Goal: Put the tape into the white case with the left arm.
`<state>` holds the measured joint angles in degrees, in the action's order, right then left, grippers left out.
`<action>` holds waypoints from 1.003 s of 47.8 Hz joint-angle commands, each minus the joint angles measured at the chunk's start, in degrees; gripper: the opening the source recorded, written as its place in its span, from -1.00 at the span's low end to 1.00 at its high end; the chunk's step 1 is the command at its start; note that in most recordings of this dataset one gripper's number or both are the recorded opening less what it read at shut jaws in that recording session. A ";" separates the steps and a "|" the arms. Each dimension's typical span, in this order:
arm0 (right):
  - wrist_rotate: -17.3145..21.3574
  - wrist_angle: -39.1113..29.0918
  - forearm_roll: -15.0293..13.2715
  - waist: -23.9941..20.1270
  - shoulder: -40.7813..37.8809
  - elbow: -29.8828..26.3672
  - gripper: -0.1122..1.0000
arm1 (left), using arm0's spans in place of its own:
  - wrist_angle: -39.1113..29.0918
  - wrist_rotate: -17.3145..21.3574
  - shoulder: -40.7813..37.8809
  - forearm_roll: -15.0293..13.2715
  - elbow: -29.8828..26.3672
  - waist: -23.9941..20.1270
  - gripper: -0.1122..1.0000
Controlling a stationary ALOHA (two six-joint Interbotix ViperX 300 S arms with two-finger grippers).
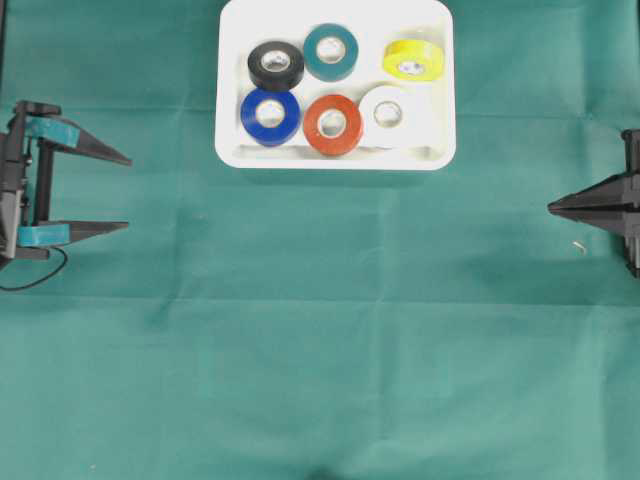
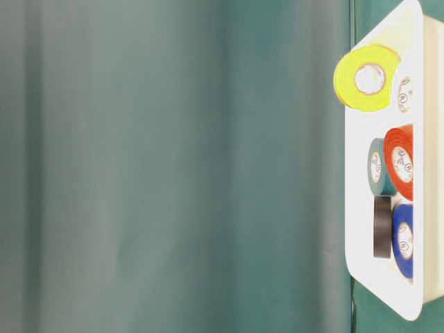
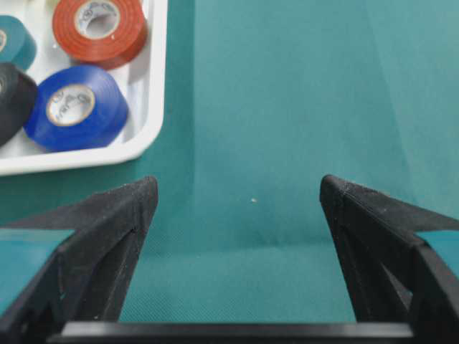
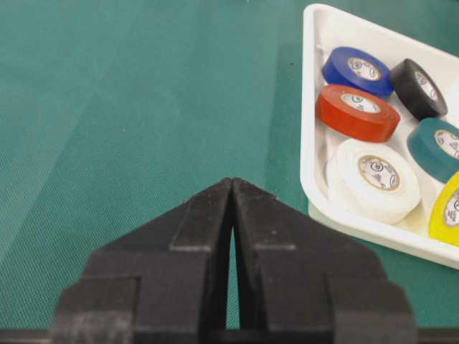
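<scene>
On green cloth (image 1: 320, 350) — white case (image 1: 232, 150) of tape rolls; left hand (image 1: 125, 192) apart, right hand (image 1: 552, 207) together.

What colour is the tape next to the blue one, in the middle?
Red tape, clearest in the overhead view.

white case (image 1: 335, 155): shallow white tray, rounded corners, flat on the table, well apart from my left pincer (image 1: 125, 193).
tape: six rolls inside the case.
my left pincer: teal-striped fingers spread wide, empty.
</scene>
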<state>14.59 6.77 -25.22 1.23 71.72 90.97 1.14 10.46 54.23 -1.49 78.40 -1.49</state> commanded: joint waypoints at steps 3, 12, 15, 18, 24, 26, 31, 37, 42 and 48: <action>0.09 0.53 -0.70 0.09 -0.44 0.88 -0.97 | 0.53 -1.23 3.34 -0.09 1.58 -0.09 0.92; 0.09 0.53 -0.70 0.09 -0.53 0.88 -0.97 | 0.18 -1.67 8.26 0.00 4.22 0.00 0.92; 0.09 0.53 -0.62 0.00 -0.53 0.88 -0.97 | 0.18 -1.58 9.67 0.09 4.75 0.00 0.92; 0.09 0.53 -0.62 0.00 -0.53 0.88 -0.97 | 0.09 -1.58 11.16 0.00 5.10 -0.09 0.92; 0.09 0.53 -0.62 0.00 -0.44 0.88 -0.97 | -0.35 -1.49 12.66 0.09 5.62 -0.09 0.92; 0.09 0.53 -0.62 0.09 -0.53 0.88 -0.97 | -0.53 -1.49 12.83 0.09 5.80 -0.09 0.92; 0.00 0.53 -0.62 0.00 -0.53 0.88 -0.97 | -0.44 -1.32 13.01 0.09 6.24 -0.18 0.92; 0.09 0.53 -0.62 0.00 -0.53 0.88 -0.97 | -0.44 -1.23 13.10 0.18 6.33 -0.18 0.92; 0.09 0.53 -0.70 0.09 -0.53 0.88 -0.97 | -0.44 -1.23 13.10 0.18 6.33 -0.18 0.92; 0.09 0.53 -0.70 0.00 -0.53 0.88 -0.97 | -0.44 -1.23 13.10 0.18 6.33 -0.18 0.92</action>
<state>14.59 6.77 -25.22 1.23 71.72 90.97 0.44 9.14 67.76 -1.49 85.43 -1.49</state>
